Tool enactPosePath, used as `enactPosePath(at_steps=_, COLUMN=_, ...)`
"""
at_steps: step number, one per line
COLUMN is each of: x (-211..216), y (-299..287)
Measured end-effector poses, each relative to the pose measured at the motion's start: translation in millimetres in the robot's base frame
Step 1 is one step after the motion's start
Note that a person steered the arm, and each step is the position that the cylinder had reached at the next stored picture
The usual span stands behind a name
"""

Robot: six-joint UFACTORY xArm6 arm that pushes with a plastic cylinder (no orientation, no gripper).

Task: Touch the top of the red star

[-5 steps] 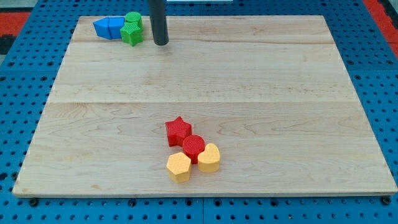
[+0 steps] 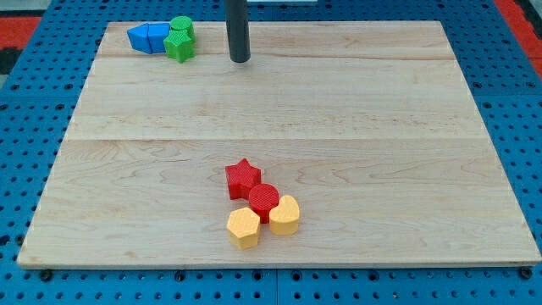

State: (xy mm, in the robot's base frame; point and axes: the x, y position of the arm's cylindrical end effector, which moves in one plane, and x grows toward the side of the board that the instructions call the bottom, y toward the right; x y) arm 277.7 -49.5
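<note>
A single camera view looks down at an angle on a pale wooden bench (image 2: 381, 127) that rests on a blue pegboard surface (image 2: 34, 169). A straight dark rod comes down from the view's top edge, and my tip (image 2: 240, 60) sits on the wood near the view's top, a little left of centre. The arm has no claw, so there is nothing to report as released, clenched or grasping. The red star (image 2: 242, 177) lies well apart from the tip, down in the lower half of the bench and almost directly below the tip in the view; nothing touches its top. Just below and to the right of the star, touching it, is a red round block (image 2: 264, 201). Against that block sit two yellow pieces: a yellow hexagon-like block (image 2: 244, 227) at the view's lower left of it, and a yellow rounded block (image 2: 284, 215) at its right. In the top left corner of the bench, left of the tip, is a second cluster: two blue blocks side by side, a triangular one at left and a cube-like one at right, and pressed against their right side two green blocks, a rounder one (image 2: 181, 25) behind and a green star-like one (image 2: 179, 47) in front.
</note>
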Motion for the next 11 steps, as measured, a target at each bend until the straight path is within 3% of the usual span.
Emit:
enactPosePath(at_steps=5, x=2.8, y=23.6)
enactPosePath(at_steps=9, x=112.8, y=22.3)
enactPosePath(at_steps=11, x=191.5, y=17.3)
